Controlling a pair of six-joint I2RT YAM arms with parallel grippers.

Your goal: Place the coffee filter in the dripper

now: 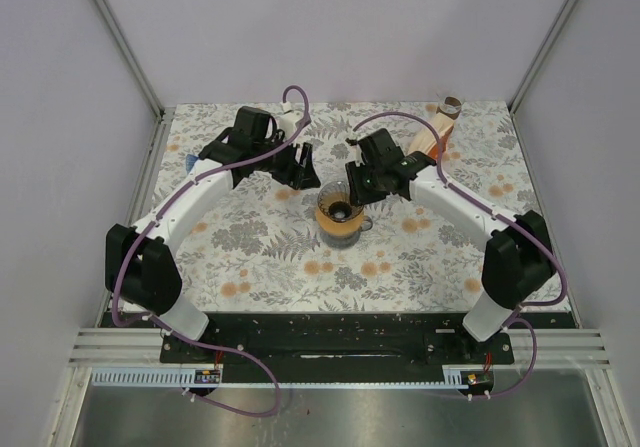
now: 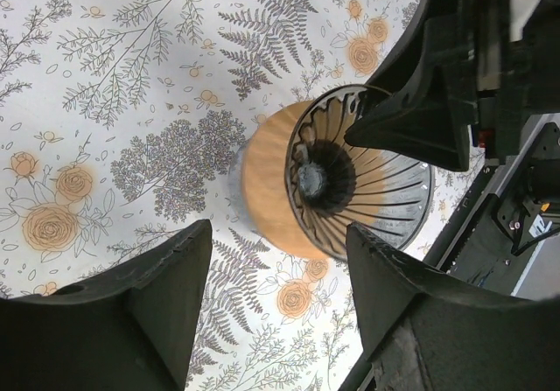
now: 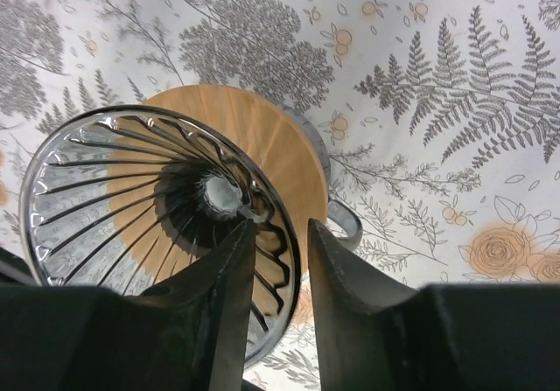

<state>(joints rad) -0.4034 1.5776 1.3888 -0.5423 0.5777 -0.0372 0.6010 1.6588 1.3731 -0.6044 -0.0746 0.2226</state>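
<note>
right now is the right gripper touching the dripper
Cannot tell. In the right wrist view the right gripper straddles the dripper rim, one finger inside, one outside, but no plain contact or gap shows.

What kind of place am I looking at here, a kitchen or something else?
Probably a robotics test bench, not a kitchen: a left arm and a right arm are bolted at the edge of a flower-print table, plain panels wall it in, and a coffee dripper sits between the arms.
</note>
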